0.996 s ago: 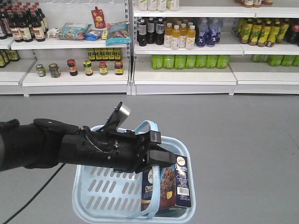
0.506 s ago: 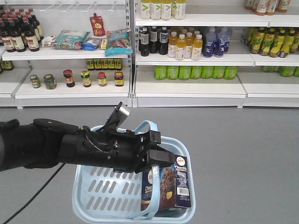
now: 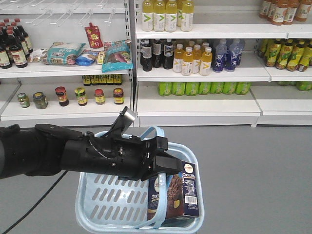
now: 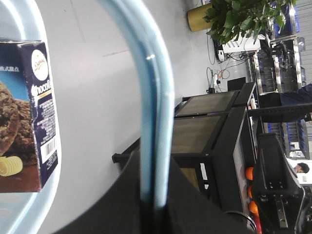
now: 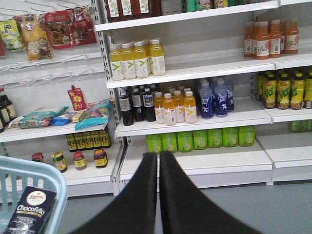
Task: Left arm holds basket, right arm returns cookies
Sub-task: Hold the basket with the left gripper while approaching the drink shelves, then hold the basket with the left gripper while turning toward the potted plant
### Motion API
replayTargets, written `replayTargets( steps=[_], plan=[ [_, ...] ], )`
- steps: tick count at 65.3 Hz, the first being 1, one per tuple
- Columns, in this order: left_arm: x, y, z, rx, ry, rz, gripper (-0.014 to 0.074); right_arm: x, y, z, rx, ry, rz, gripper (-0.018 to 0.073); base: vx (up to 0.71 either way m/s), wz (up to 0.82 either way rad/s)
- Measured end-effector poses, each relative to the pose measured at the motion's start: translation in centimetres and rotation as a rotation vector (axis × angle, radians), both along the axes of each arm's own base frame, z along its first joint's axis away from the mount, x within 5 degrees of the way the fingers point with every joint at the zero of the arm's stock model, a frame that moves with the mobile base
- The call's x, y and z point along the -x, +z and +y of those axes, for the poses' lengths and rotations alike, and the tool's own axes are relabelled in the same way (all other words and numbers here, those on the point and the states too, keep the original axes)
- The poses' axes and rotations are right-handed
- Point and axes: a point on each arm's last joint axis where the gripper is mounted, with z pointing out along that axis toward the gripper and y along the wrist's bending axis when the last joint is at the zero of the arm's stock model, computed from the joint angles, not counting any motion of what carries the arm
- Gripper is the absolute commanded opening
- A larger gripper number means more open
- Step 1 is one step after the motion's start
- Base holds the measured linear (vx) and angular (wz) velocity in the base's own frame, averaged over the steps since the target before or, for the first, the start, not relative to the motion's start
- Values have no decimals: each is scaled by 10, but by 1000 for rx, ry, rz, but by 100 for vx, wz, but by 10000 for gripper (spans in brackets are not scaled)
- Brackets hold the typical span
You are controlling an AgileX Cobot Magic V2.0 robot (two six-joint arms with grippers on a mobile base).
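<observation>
Left gripper (image 3: 165, 166): clamped on the pale loop handle (image 4: 155, 97) of the light blue basket (image 3: 111, 196), which hangs below the arm. Right gripper (image 5: 158, 163): fingers pressed together, holding nothing, facing the drinks shelves (image 5: 243, 116). The Chocofello cookie box (image 3: 174, 195) stands upright at the basket's right end. The hold is established; grasping and returning the box are not yet begun. Count: one basket, one box.
</observation>
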Motion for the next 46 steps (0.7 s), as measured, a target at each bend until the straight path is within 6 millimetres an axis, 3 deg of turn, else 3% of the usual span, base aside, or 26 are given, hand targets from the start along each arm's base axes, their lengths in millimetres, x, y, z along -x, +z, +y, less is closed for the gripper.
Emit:
replayTargets(
  steps=[46],
  plan=[
    [0,0,0,-2,2,-1,-6,0,0,0,0,0,0,-8,34,-3]
  ],
)
